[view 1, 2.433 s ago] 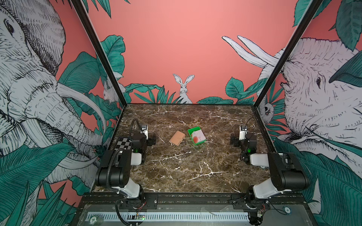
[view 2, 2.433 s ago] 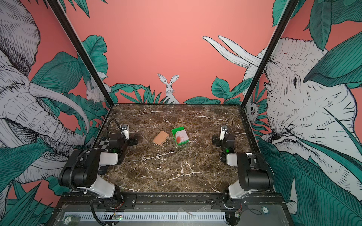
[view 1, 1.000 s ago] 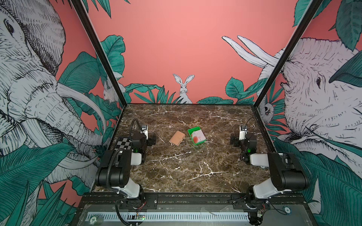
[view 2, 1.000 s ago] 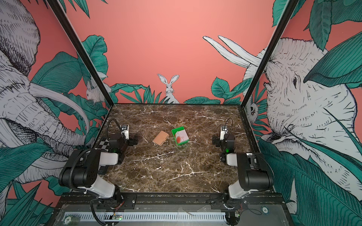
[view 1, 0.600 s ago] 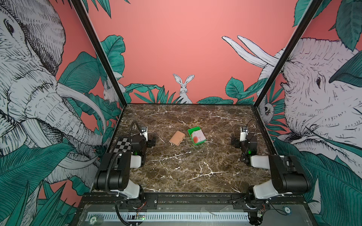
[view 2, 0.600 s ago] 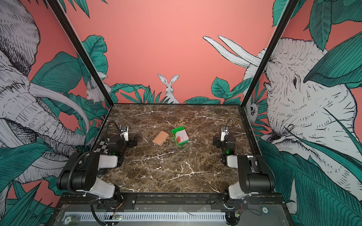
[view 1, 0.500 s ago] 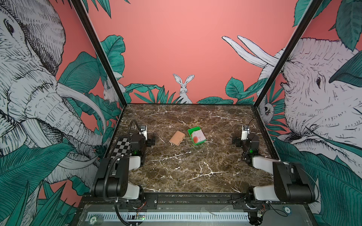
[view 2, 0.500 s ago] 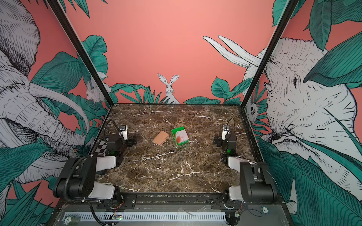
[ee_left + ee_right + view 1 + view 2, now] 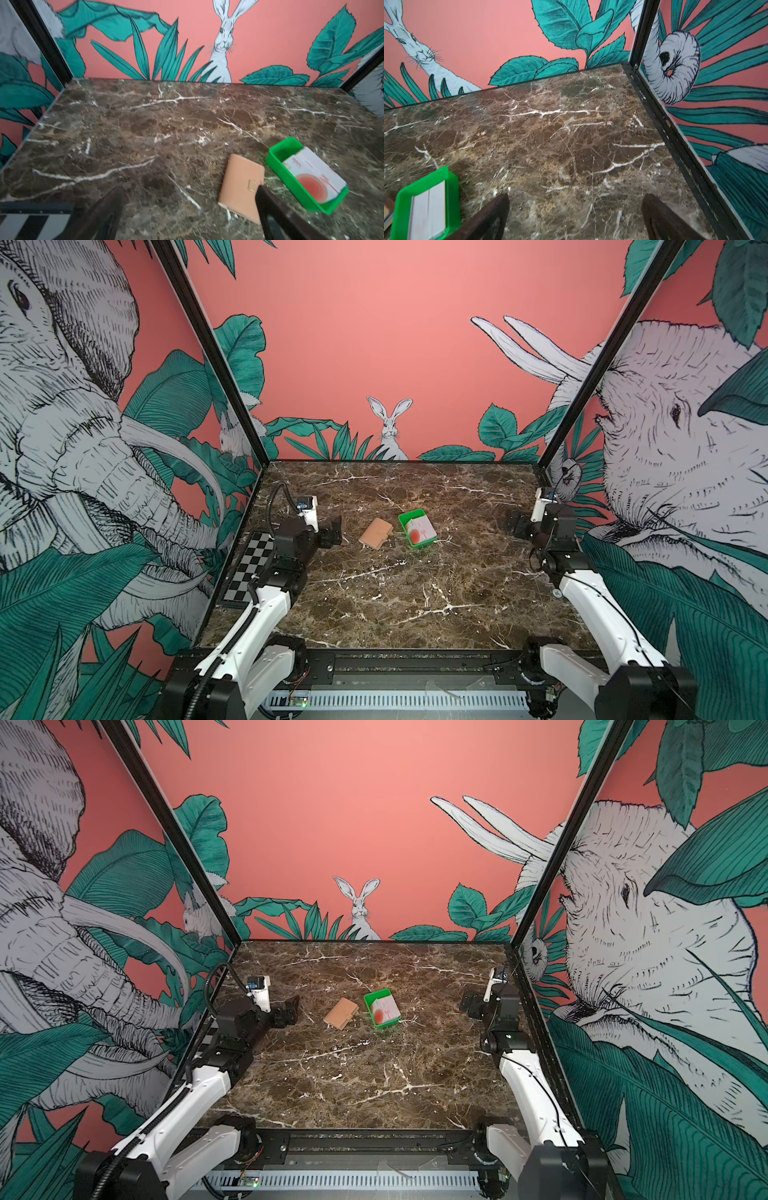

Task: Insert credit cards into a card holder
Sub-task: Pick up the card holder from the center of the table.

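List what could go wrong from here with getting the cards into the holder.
1. The holder lies shut, flat on the table: the open left fingers may just push it along instead of opening it.
2. The cards sit stacked, leaning in the tray: a pinch might lift several, or drag the tray.
3. Holder and tray lie close together: reaching for one could knock the other.
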`<control>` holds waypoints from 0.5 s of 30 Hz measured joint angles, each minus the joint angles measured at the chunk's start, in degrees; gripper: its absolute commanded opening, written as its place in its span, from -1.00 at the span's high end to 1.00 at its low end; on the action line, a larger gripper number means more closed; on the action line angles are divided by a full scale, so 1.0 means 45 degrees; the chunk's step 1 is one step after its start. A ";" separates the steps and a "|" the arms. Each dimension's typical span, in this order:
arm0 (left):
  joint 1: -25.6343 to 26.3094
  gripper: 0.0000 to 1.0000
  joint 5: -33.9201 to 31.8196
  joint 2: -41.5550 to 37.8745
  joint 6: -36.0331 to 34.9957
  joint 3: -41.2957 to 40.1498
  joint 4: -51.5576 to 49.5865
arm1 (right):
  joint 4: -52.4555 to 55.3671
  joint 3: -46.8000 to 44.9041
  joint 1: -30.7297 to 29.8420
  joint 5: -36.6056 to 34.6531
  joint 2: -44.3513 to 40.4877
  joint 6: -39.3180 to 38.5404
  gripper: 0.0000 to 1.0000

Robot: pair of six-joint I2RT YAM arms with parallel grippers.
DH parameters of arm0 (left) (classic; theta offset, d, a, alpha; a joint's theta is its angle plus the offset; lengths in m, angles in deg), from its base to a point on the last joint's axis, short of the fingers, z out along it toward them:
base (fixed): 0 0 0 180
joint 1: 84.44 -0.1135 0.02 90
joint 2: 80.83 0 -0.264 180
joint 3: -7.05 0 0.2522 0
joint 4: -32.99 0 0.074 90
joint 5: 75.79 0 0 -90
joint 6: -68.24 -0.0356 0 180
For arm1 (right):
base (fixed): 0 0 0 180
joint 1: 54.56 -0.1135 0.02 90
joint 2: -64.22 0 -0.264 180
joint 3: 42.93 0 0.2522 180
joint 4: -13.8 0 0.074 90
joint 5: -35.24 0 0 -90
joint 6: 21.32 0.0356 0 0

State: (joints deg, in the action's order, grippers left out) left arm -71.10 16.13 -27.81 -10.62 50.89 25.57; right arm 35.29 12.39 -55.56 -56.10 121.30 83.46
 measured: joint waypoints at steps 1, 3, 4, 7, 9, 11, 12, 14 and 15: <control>0.0238 -0.98 0.0107 -0.0102 0.0243 0.0000 -0.0418 | 0.0573 0.0102 -0.0117 0.0141 -0.0209 0.0151 -0.96; 0.0724 -0.98 0.0379 -0.0219 0.0665 0.0000 -0.1112 | 0.1627 0.0466 -0.0539 0.0408 -0.0379 0.0418 -0.96; 0.0947 -0.98 0.0495 -0.0228 0.0835 0.0010 -0.1384 | 0.1899 0.0607 -0.0821 0.0500 -0.0413 0.0544 -0.96; 0.1642 -0.98 0.0806 -0.0175 0.1336 0.0131 -0.2234 | 0.2555 0.0801 -0.1875 0.0607 -0.0617 0.0947 -0.96; 0.2225 -0.98 0.0952 -0.0034 0.1705 0.0282 -0.2545 | 0.3036 0.0981 -0.2424 0.0850 -0.0597 0.1171 -0.96; 0.2895 -0.98 0.1069 0.0219 0.2186 0.0413 -0.2584 | 0.3138 0.1049 -0.2764 0.1127 -0.0447 0.1307 -0.96; 0.3167 -0.98 0.1156 0.0369 0.2409 0.0423 -0.2540 | 0.3138 0.1044 -0.2895 0.1258 -0.0359 0.1360 -0.96; 0.3614 -0.98 0.1433 0.0840 0.2953 0.0423 -0.2404 | 0.3050 0.0933 -0.3177 0.1622 -0.0253 0.1443 -0.96; 0.3769 -0.98 0.1559 0.1132 0.3240 0.0423 -0.2346 | 0.2997 0.0869 -0.3308 0.1783 -0.0233 0.1467 -0.96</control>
State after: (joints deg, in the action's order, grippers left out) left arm -54.13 23.14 -22.72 3.95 52.79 15.02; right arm 48.78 16.31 -70.44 -48.08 120.25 90.07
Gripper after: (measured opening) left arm 0.991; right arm 0.981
